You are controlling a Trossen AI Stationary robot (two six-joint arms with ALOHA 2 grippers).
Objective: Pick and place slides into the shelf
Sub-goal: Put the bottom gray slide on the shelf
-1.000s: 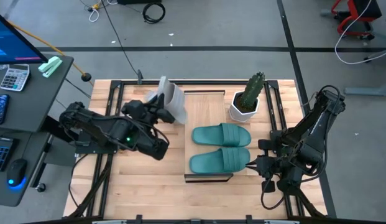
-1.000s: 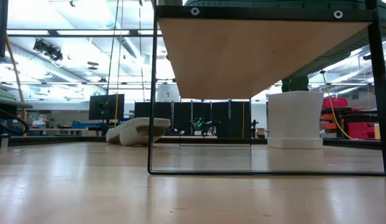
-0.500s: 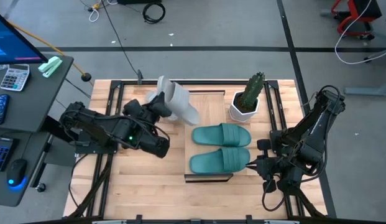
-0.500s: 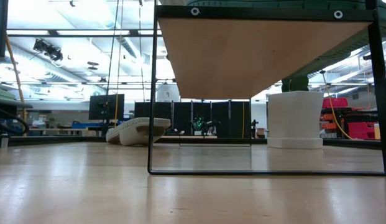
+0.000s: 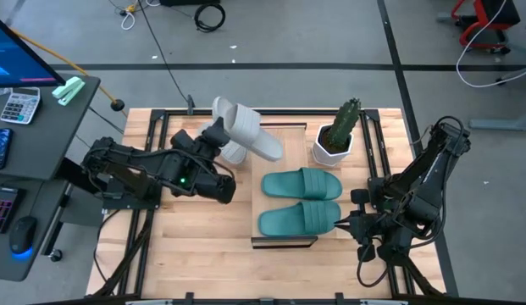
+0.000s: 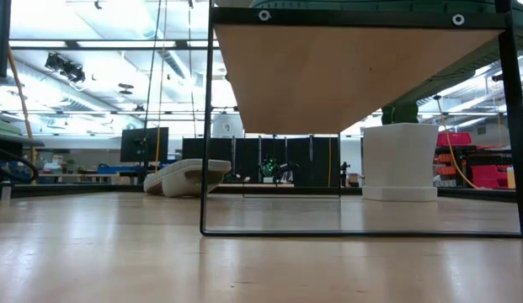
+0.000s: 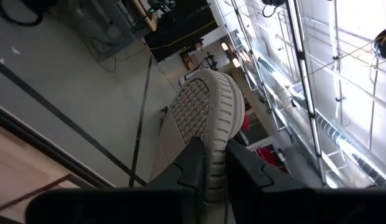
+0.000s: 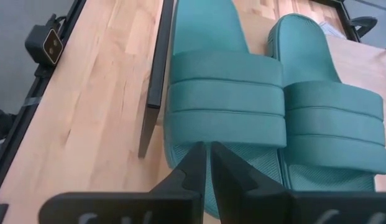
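The left claw [image 5: 218,144], just left of centre in the high view, is clenched on a grey slide [image 5: 248,130], pinching its edge so that the sandal sticks out over the upper left corner of the shelf [image 5: 288,141]. In the left wrist view the ribbed sole [image 7: 202,115] stands up between the fingers [image 7: 194,163], held by a thin strip of rubber only. That is the main risk: soft rubber gripped at the rim could twist or slip, and the slide would drop askew, perhaps onto the teal slides [image 5: 300,198] lying side by side on the lower half of the shelf. A low swing could also clip the cactus pot [image 5: 333,146] at the shelf's upper right, and a release too near the edge might tip the slide back onto the counter [image 5: 186,237].

The second grey slide [image 6: 185,177] lies on the counter by the shelf's far corner; the high view seems to show it partly hidden under the held one, though that is hard to tell.

The right claw [image 5: 343,223] waits at the lower right, clenched on nothing, its tips just beside the teal pair.

The counter is pale slatted wood in a dark metal frame. Around it: grey floor with cables, a desk with keyboard, calculator and mouse at far left, red equipment at upper right.
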